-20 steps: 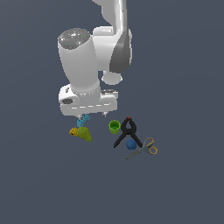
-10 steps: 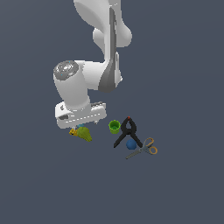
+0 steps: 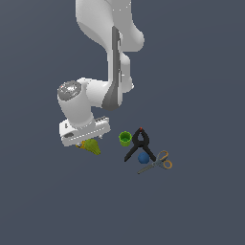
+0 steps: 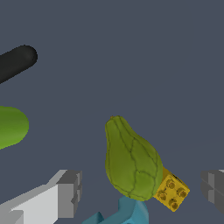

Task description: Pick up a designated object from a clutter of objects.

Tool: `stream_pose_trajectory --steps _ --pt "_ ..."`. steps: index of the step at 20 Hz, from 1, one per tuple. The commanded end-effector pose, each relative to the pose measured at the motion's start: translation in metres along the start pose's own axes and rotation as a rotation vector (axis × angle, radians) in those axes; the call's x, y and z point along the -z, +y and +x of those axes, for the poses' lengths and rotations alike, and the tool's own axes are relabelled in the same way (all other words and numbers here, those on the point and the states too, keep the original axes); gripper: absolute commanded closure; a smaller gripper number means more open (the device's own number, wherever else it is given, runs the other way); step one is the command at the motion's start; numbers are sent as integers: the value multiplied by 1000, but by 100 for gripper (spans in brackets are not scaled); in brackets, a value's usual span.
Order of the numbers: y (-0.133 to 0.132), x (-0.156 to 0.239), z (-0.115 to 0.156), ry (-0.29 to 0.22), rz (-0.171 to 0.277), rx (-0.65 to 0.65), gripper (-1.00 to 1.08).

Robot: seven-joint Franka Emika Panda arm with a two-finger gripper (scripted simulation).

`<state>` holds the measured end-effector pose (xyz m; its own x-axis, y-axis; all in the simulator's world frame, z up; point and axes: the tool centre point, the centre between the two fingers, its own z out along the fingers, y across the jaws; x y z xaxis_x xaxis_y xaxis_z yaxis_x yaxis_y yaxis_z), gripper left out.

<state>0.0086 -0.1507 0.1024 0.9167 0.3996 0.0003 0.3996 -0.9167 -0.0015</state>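
Wrist view: the jaws stand wide apart, their grey fingertips (image 4: 70, 192) flanking the olive-green pear-shaped lump (image 4: 131, 162), which lies between them untouched, with a yellow studded block (image 4: 173, 192) touching it and a cyan brick (image 4: 127, 212) just beside. In the exterior view the gripper (image 3: 86, 141) hangs low over the lump on the tabletop (image 3: 191, 206). At three o'clock from it, well apart, sit a green cup (image 3: 125, 139), a black clamp (image 3: 140, 143), a blue ball (image 3: 143, 157) and scissors (image 3: 160, 162).
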Motion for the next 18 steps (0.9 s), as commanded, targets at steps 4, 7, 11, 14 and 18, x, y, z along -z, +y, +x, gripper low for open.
stream_pose_trajectory --steps 4,7,11,14,18 --pt "4 -11 -5 0 -1 25 -92" --pt "4 -11 -5 -1 -1 24 -92" --pt "4 -16 -5 -1 -1 24 -92" --pt "4 -27 -6 -1 -1 24 -92" --pt "4 -47 -6 -1 -1 26 -92"
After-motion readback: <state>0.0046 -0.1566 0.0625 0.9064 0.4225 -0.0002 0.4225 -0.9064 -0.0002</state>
